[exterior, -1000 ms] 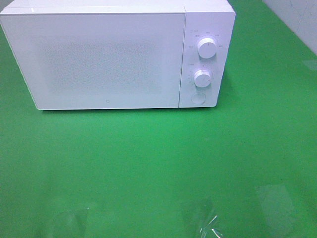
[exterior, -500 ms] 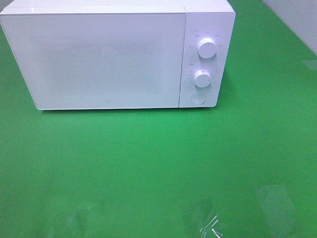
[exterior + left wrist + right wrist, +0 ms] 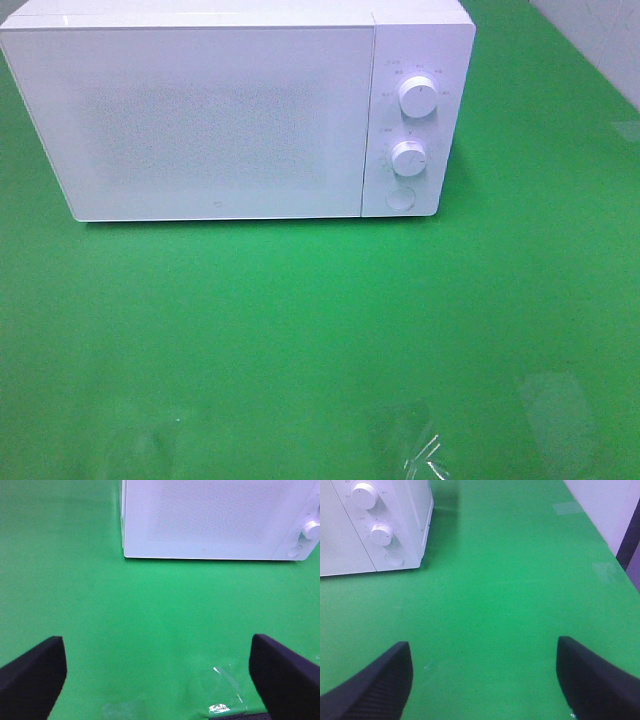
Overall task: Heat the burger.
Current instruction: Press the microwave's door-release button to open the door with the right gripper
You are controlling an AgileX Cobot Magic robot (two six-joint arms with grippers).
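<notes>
At the back of the green counter (image 3: 300,330) you see a white microwave oven (image 3: 220,110) with its door (image 3: 200,120) shut. The door front is milky and dotted, so you cannot look inside. The burger shows in none of the three views, so you cannot tell where it is. The high camera cuts the oven's top at the frame edge. The small print around the upper dial (image 3: 417,96) and the lower dial (image 3: 409,157) is too fine to read. Below the dials sits a round button (image 3: 400,198).

Both arms are outside this high view; only the wrist cameras show them. The left pincer (image 3: 156,647) stands wide open over the counter, with nothing between its dark fingers (image 3: 35,675). The right pincer (image 3: 482,647) is somewhat less open and holds nothing. Of each finger you get only the tip; the rest is cut off.

The left wrist view shows a crumpled clear film (image 3: 220,690) lying on the counter near that pincer. The high view gives it only as a faint shine. The right wrist view shows pale tape patches (image 3: 607,572) near the counter's edge.
</notes>
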